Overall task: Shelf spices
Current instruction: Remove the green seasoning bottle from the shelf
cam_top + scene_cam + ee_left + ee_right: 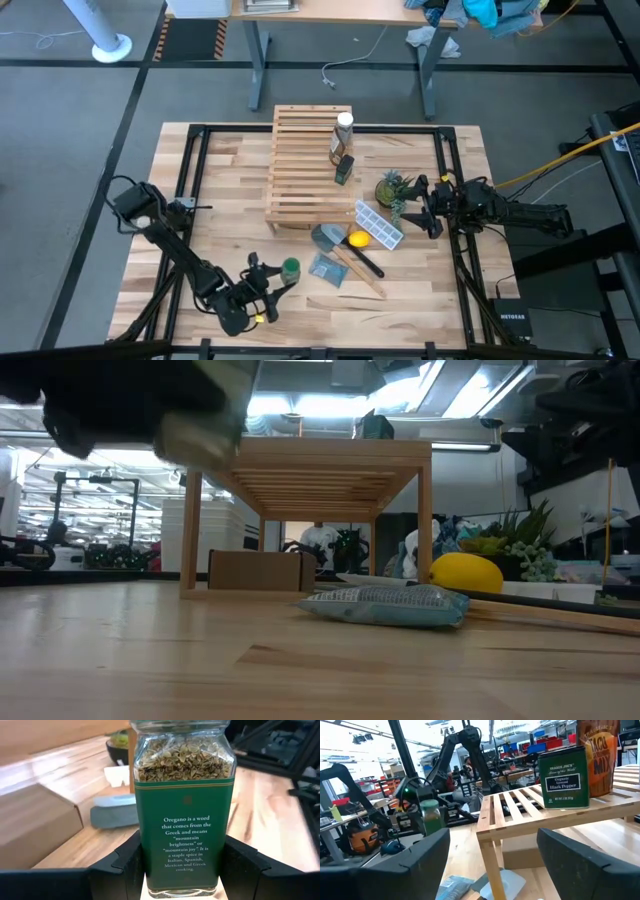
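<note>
Two containers already stand on the slatted light-wood shelf (308, 168) in my high view: a white-capped bottle (343, 134) and a small dark tin (345, 168) at its right edge. My left gripper (268, 289) sits near the table's front edge, clamped on the green-lidded glass jar (290, 268). My right gripper (420, 206) waits by the small green plant (391, 188), jaws spread and holding nothing.

In my low view, the shelf (310, 478) rises behind a flat bluish packet (385, 604) and a yellow round object (466, 572).

My left wrist view shows dark fingers (125, 865) pressing both sides of the oregano jar (183, 805).

My right wrist view shows the black pepper tin (564, 777) on the shelf (530, 812), touching an orange-brown jar (598, 755).
</note>
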Available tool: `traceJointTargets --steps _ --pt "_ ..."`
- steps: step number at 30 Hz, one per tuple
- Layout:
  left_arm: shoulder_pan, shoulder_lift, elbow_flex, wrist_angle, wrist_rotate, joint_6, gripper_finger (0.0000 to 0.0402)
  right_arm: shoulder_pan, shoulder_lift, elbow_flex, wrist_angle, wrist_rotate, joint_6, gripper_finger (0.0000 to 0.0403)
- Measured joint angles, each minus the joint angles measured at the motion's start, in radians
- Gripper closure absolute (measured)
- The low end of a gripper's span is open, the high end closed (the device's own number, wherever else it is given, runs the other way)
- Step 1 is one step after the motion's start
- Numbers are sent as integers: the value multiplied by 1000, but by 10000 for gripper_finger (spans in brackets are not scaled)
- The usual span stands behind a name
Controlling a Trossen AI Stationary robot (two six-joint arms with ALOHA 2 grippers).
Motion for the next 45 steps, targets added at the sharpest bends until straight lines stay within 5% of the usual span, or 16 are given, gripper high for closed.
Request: traceJointTargets --steps 9,21,31,45 --pt "72 113 -19 22 63 -116 214 0 0 0 0 -1 0 96" --pt "174 248 -19 248 127 45 214 0 0 0 -22 0 0 96" --pt "218 261 -18 265 142 144 214 0 2 0 -69 -30 -1 96" --pt "205 261 -18 209 215 97 191 0 2 0 -71 -34 -1 96"
